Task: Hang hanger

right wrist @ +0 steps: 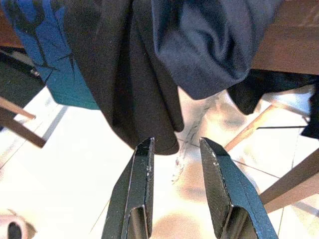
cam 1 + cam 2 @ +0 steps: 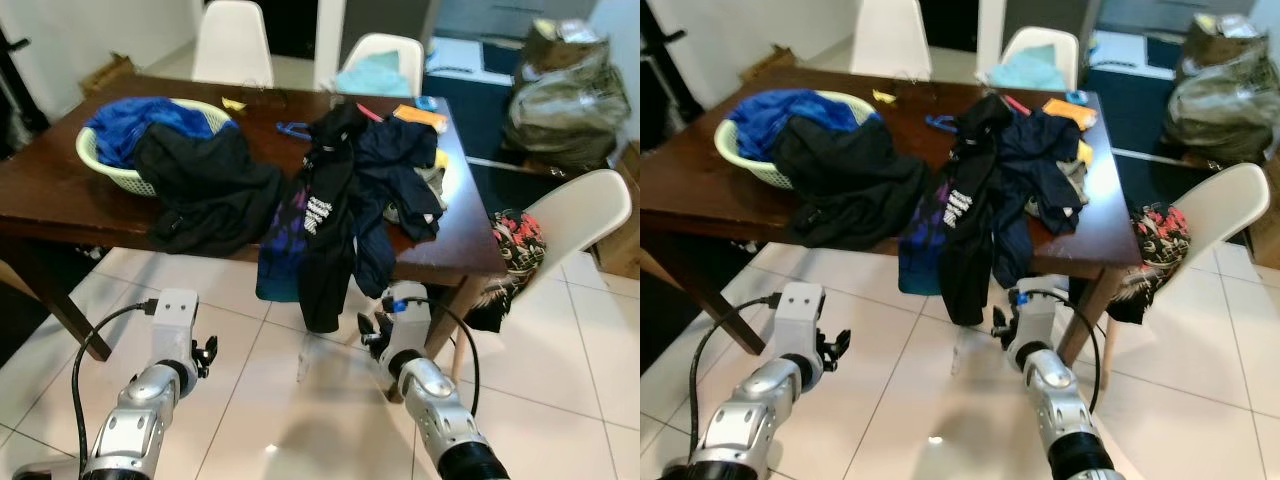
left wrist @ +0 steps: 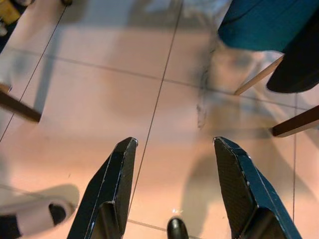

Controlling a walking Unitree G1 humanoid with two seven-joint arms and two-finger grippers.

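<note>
Spotting what looks like a blue hanger (image 2: 291,128) in the upper centre of the frame, lying flat on the brown counter (image 2: 60,190), just beside a heap of dark clothes (image 2: 345,190) and possibly tucked partly under it. Seeing only a small loop of it; unable to tell the rest of its shape.

Judging it light, stiff and thin, probably plastic, smooth enough to slip between hard fingers. Judging the best hold to be across the neck or the straight bar, not on the hook, which is needed free for hanging. Expecting snagging on the cloth while pulling it clear.

Noting white print on the black garment (image 2: 318,212) draped over the counter edge; too small to read. Finding no other labels or brands.

Noting a pale green basket (image 2: 110,165) with blue fabric in the upper left.

Seeing the left claw (image 3: 174,184) spread wide, holding nothing, over floor tile (image 2: 250,400). Seeing the right claw (image 1: 175,184) parted more narrowly, also holding nothing, pointing at the hanging black hem (image 1: 149,89).
</note>
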